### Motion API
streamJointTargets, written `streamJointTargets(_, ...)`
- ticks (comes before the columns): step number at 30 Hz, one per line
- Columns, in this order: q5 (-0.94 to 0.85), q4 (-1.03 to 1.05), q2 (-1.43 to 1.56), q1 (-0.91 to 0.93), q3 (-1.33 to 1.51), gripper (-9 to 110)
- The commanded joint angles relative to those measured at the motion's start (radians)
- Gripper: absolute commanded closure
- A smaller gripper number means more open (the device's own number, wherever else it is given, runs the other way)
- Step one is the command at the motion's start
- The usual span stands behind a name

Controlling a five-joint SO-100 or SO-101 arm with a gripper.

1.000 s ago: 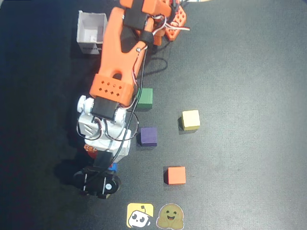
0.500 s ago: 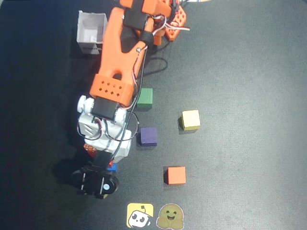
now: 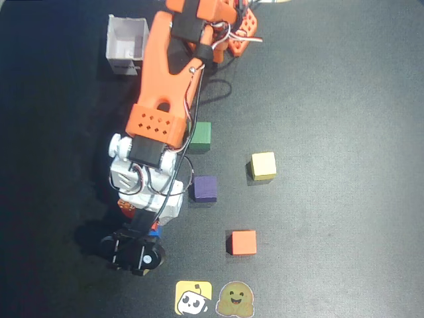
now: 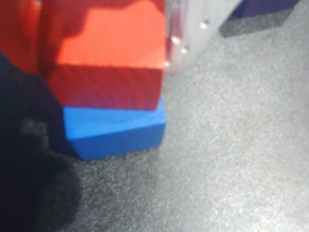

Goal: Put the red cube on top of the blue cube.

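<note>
Claw [image 3: 136,225] sits low left of centre in the overhead view, mostly buried under the white wrist housing; only slivers of red and blue peek out beside it. Wrist view tells more: the red cube [image 4: 108,63] fills the upper left of the frame, resting on the blue cube [image 4: 116,128] beneath it, faces touching, the red one twisted a little off the blue one's edges. A pale translucent finger [image 4: 186,34] lies against the red cube's right side; the other side is lost in dark blur, so whether the claw is clamped or has slackened, I cannot tell. Judgement: this is the release stage of the stack. To do it well, part the fingers slowly and only a little, so neither pad drags the red cube sideways, then lift straight up before swinging away. The slight twist looks tolerable, but a nudge could slide it off. Outward across the black mat [image 3: 344,99]: purple cube [image 3: 205,189] just right of the wrist, green cube [image 3: 200,136] above it, yellow cube [image 3: 264,165] further right, orange cube [image 3: 244,242] lower centre, white box [image 3: 126,43] upper left.
</note>
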Motion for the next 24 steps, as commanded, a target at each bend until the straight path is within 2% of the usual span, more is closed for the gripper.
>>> streamJointTargets(1,0.008,-0.012,0.020,-0.002,-0.057,80)
streamJointTargets(24,0.069,-0.038,0.095,-0.025,0.006,77)
